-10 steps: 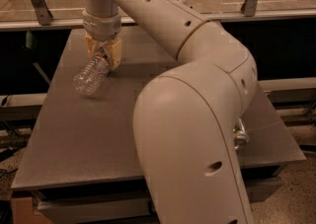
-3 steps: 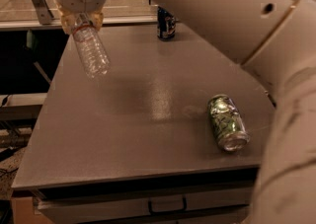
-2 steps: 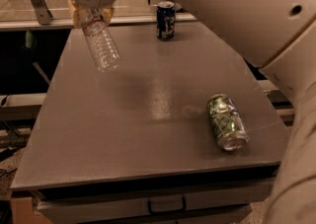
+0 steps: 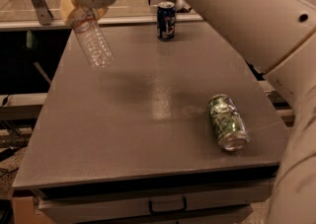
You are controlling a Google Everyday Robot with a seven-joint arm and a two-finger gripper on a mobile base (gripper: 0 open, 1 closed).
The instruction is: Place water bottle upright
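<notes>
1. Pinching the neck end of the water bottle (image 4: 95, 43), the gripper (image 4: 79, 15) hangs over the far left corner of the table (image 4: 148, 139). Its pads are pressed onto the sides of the bottle's upper body.
2. The bottle is in the air, clear of the surface. Its base points down and a little right, tilted rather than plumb.
3. Likely reason for the hold: gripping at the cap end lets the base lead, so the bottle can be lowered onto it. The tilt probably needs to come off before the base touches down.
4. The spot below the bottle is bare. The blue can (image 4: 166, 20) stands upright at the far edge, and the green can (image 4: 227, 122) lies on its side near the right front, both well apart from the bottle.
5. The arm (image 4: 237, 6) sweeps across the upper right, clear of the bottle.
6. Against the frame from about three seconds ago, the bottle was low by the tabletop and leaning hard. Now it is raised and hangs steeper.
7. Over the last second little changes: the tilt is similar and the green can is unmoved.
</notes>
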